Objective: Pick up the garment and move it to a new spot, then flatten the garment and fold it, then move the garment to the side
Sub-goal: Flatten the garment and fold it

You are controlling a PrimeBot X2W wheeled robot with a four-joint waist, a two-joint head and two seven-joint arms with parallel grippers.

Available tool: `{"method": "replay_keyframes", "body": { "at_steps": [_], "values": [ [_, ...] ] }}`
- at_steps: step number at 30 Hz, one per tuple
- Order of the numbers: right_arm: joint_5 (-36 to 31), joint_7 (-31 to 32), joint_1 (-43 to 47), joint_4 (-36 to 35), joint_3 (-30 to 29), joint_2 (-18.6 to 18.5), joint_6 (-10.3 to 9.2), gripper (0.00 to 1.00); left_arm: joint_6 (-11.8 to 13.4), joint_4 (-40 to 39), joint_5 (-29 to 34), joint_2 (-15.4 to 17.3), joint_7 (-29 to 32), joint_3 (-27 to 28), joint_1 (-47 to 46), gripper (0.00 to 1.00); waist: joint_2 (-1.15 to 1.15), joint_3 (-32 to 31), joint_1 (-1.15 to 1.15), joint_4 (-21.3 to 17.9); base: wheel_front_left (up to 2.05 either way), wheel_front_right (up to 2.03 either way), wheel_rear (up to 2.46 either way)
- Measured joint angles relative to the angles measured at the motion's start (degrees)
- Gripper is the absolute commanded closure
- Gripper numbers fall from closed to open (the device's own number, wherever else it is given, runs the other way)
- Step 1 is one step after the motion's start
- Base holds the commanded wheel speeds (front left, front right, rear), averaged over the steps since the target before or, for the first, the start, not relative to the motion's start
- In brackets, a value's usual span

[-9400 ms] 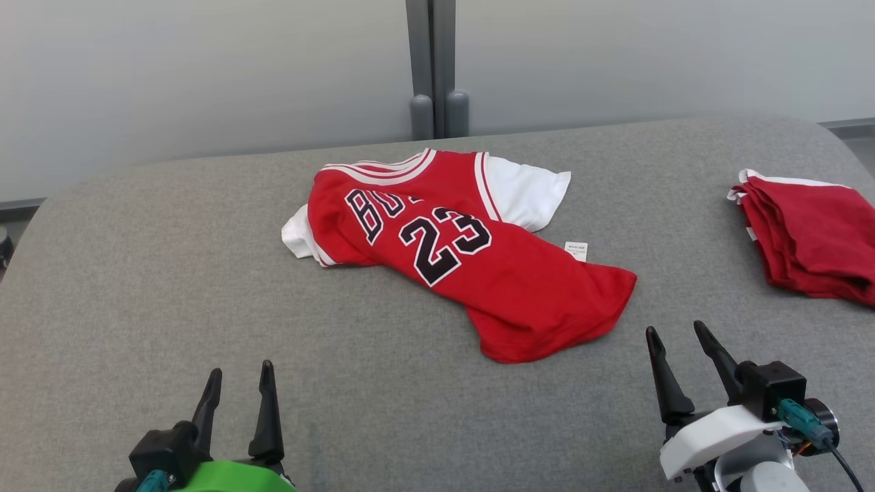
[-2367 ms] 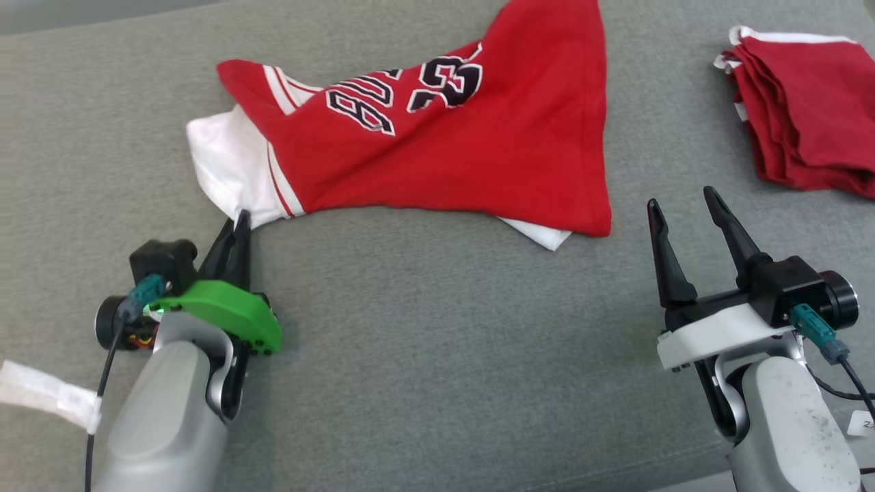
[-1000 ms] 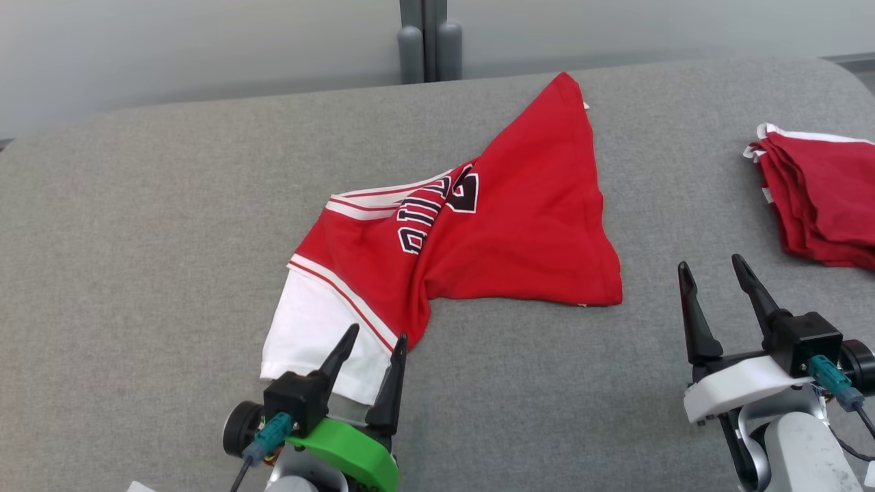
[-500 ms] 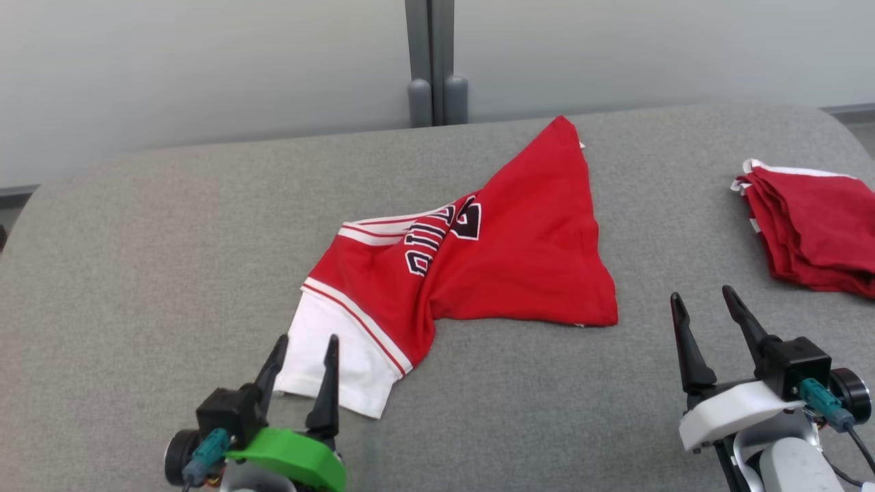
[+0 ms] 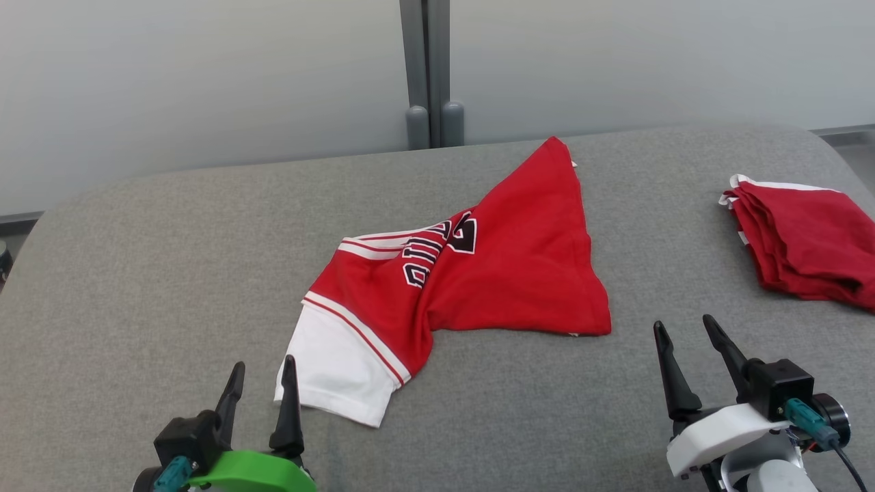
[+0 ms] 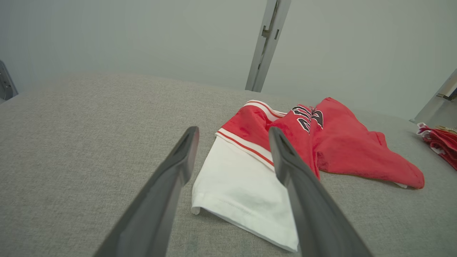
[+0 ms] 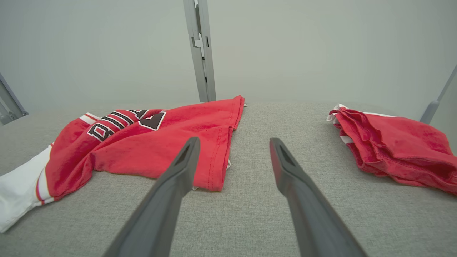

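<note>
The garment (image 5: pixel 492 273), a red jersey with black-and-white lettering and white sleeves, lies crumpled and twisted on the middle of the grey padded surface (image 5: pixel 137 273). One white sleeve (image 5: pixel 342 376) reaches toward the near edge. My left gripper (image 5: pixel 263 372) stands open just near-left of that sleeve, with nothing between its fingers. In the left wrist view the sleeve (image 6: pixel 239 185) lies just beyond the open left gripper (image 6: pixel 232 134). My right gripper (image 5: pixel 682 328) is open and empty, near-right of the jersey's hem corner; the right wrist view shows the garment (image 7: pixel 142 142) ahead-left of it (image 7: pixel 234 142).
A pile of folded red garments (image 5: pixel 806 239) sits at the far right of the surface, also visible as the red pile (image 7: pixel 396 146) in the right wrist view. A grey post (image 5: pixel 424 68) and pale wall stand behind the surface's far edge.
My left gripper has drawn back toward the near-left, off the white sleeve, and stays open. The garment lies where it was let go. The head camera has tilted slightly.
</note>
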Motion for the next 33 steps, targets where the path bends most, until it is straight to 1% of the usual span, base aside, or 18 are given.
{"method": "replay_keyframes", "body": {
  "at_steps": [22,26,33],
  "values": [
    [0.1,0.0,-0.2,2.0,0.9,0.0,0.00,0.00,-2.2,1.7,3.2,-1.7,0.0,2.8,0.9,0.00,0.00,0.8,0.00,0.3,0.00,0.00,0.00],
    [0.1,0.0,-0.4,2.3,1.2,0.0,0.00,0.00,-2.7,5.5,3.2,-1.7,0.4,1.8,-0.2,0.00,0.00,1.2,0.00,0.2,0.00,0.00,0.00],
    [0.1,0.0,-1.3,3.3,2.0,0.0,0.00,0.00,-3.3,14.0,0.8,-0.6,5.8,1.8,-5.0,0.00,0.00,2.5,0.00,-0.6,0.00,0.00,0.00]
  ]
}}
